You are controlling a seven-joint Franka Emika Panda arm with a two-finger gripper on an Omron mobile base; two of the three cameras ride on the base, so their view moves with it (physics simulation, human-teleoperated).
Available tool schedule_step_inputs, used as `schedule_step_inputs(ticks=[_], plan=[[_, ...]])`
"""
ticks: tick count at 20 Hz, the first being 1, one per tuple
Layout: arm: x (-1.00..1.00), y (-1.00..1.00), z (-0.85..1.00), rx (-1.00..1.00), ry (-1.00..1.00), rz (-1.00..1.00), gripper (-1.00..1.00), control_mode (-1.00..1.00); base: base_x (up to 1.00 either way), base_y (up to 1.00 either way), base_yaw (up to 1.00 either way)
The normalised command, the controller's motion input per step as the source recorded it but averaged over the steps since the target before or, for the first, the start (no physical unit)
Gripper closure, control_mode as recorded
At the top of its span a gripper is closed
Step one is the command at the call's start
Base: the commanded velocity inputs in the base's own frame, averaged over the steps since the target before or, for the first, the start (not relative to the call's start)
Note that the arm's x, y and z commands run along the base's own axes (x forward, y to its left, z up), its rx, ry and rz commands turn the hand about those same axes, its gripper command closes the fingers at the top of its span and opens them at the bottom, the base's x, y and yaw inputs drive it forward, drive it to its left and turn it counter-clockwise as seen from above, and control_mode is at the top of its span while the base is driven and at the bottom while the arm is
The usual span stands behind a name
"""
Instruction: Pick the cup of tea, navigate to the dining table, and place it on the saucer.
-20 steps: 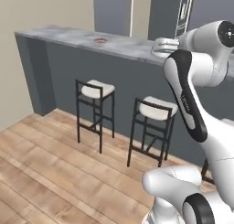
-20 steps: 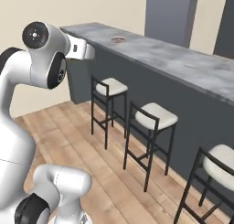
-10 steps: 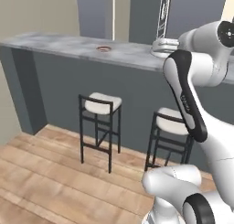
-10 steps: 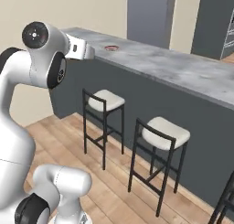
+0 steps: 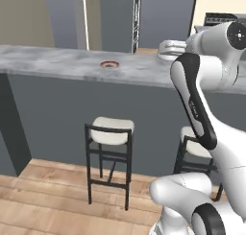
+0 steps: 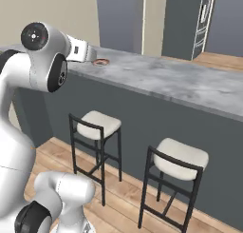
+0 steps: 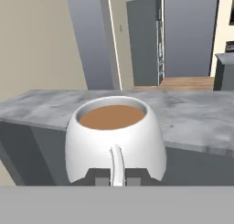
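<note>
The base has driven closer and squared up to the counter (image 5: 57, 64), the jaws (image 7: 113, 176) clenched on the cup of tea's (image 7: 115, 136) handle, with the saucer (image 5: 109, 64) at about twelve o'clock from the cup.

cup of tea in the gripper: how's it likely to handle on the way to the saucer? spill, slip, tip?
The cup of tea looks nearly full, so a jolt would probably slosh it. The gripper pinches only the thin handle, so the cup may swivel. The glossy white wall looks rigid and likely slippery. The saucer is small, so an off-centre landing could tip it.
</note>
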Motion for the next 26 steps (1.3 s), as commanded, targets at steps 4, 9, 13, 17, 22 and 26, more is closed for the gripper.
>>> schedule_step_inputs(ticks=[4, 9, 13, 17, 22, 26], plan=[[0.00, 0.00, 0.00, 0.00, 0.00, 0.00, 1.00, 1.00, 0.71, 0.78, -0.34], [0.00, 0.00, 0.00, 0.00, 0.00, 0.00, 1.00, 1.00, 0.41, 0.81, -0.29], [0.00, 0.00, 0.00, 0.00, 0.00, 0.00, 1.00, 1.00, 0.62, 0.59, -0.36], [0.00, 0.00, 0.00, 0.00, 0.00, 0.00, 1.00, 1.00, 0.86, 0.11, -0.54], [0.00, 0.00, 0.00, 0.00, 0.00, 0.00, 1.00, 1.00, 0.97, 0.11, -0.27], [0.00, 0.00, 0.00, 0.00, 0.00, 0.00, 1.00, 1.00, 0.78, 0.48, -0.03]])
